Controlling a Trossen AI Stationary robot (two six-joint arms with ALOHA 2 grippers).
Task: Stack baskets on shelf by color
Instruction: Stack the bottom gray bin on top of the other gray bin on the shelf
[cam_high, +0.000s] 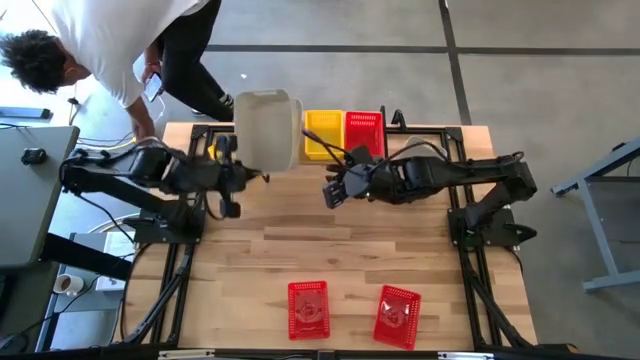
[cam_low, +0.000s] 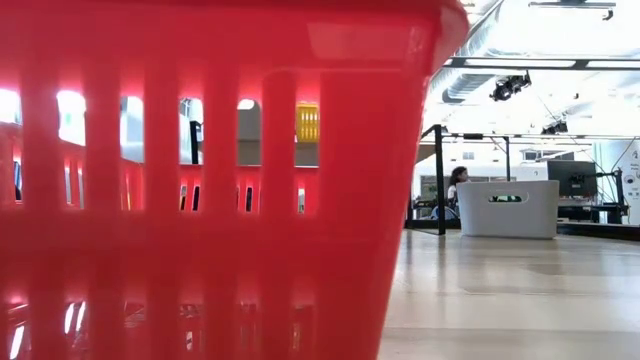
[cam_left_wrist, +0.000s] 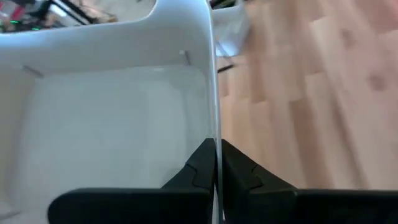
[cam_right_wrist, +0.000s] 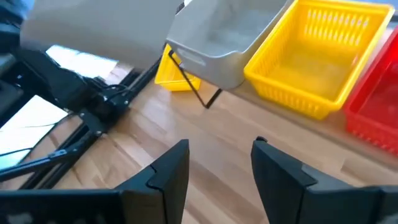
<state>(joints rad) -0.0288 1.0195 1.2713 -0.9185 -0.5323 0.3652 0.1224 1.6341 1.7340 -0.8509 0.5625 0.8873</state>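
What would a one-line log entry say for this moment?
left claw: shut on grey basket, over shelf | right claw: open, empty | two red baskets at front edge

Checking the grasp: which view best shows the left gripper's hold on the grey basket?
The left wrist view: the left gripper pinches the grey basket wall. The high view shows it only from above, the right wrist view just the basket, and the low view neither.
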